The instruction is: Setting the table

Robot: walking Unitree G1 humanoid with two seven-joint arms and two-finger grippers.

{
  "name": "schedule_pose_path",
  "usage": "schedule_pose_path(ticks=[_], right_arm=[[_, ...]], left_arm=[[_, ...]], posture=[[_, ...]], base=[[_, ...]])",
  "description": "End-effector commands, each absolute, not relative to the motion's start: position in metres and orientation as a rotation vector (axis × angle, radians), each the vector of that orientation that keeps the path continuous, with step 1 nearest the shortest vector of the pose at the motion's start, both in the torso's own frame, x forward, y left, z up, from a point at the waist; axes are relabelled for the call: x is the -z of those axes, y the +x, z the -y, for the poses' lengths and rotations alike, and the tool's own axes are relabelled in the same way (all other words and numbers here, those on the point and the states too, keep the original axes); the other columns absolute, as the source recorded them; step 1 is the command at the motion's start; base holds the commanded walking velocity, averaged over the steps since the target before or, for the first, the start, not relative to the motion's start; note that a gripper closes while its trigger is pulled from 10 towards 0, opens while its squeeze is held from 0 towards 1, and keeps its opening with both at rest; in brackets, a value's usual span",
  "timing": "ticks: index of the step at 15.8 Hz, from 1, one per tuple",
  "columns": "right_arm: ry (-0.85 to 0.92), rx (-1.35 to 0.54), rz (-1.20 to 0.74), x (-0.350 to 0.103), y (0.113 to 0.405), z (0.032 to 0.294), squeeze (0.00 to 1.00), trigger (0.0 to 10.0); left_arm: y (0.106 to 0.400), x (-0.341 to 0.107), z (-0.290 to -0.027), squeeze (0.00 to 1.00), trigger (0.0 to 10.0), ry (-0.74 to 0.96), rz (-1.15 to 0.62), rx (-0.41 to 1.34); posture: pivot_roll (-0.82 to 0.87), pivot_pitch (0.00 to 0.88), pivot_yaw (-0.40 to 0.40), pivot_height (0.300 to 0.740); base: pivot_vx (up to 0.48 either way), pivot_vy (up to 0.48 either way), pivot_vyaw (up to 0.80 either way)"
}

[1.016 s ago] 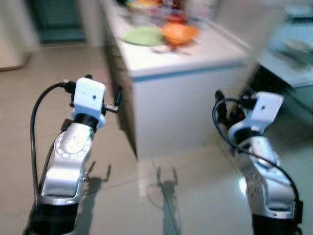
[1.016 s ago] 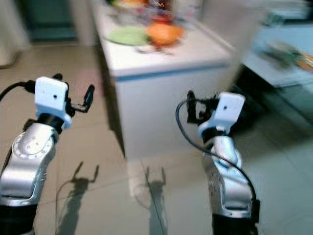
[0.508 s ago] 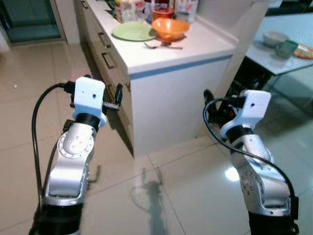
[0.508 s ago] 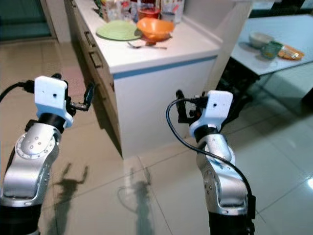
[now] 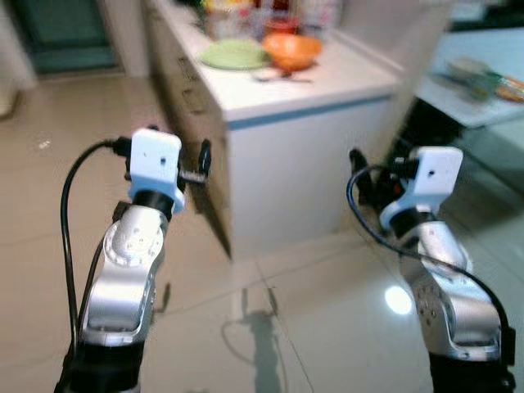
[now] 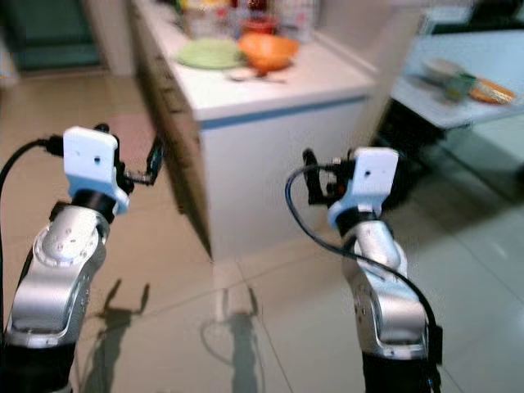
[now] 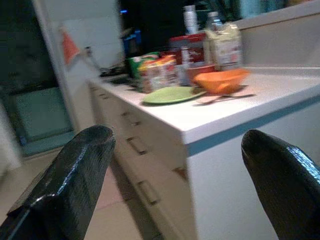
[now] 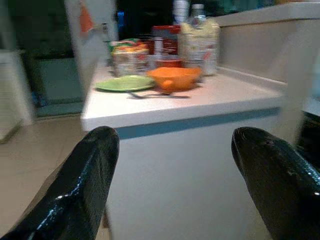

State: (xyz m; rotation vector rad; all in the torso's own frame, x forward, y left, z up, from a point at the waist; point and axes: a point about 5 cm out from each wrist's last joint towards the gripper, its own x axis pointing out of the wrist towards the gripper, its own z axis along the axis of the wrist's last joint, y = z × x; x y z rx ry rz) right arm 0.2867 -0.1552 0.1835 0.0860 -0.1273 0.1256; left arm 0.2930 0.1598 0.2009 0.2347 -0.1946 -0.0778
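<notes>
Before the counter (image 5: 319, 78), both the left end effector (image 7: 175, 185) and the right end effector (image 8: 175, 180) gape empty, and walking closer could bump its corner.

Home kitchen here: white counter (image 5: 327, 82) with drawer fronts (image 7: 142, 167) down its side, green plate (image 8: 123, 82), orange bowl (image 8: 174, 77), spoon (image 8: 150, 95), food packets and bottles (image 7: 222, 42) crowding the back, glossy beige floor tiles (image 5: 327, 327), dining table (image 6: 467, 78) off right

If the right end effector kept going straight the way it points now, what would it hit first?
Probably the white counter's end panel, below the orange bowl; the right end effector is open and holds nothing. Depth is unclear.
</notes>
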Motion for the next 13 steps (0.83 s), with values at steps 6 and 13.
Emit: schedule_pose_path(ticks=[6,13], right_arm=[[0.112,-0.112,0.148,-0.1891,0.2912,0.1571,0.0,10.0],[0.144,-0.099,0.136,-0.1871,0.2918,0.1598,0.0,10.0]], left_arm=[[0.2943,-0.2069,-0.1648,0.0,10.0,0.231,0.216,0.065],[0.2962,-0.2092,-0.1648,0.0,10.0,0.234,0.221,0.072]], posture=[[0.01,0.0,-0.034,0.74],[0.01,0.0,-0.033,0.74]], base=[[0.436,0.0,0.08],[0.441,0.0,-0.12]])
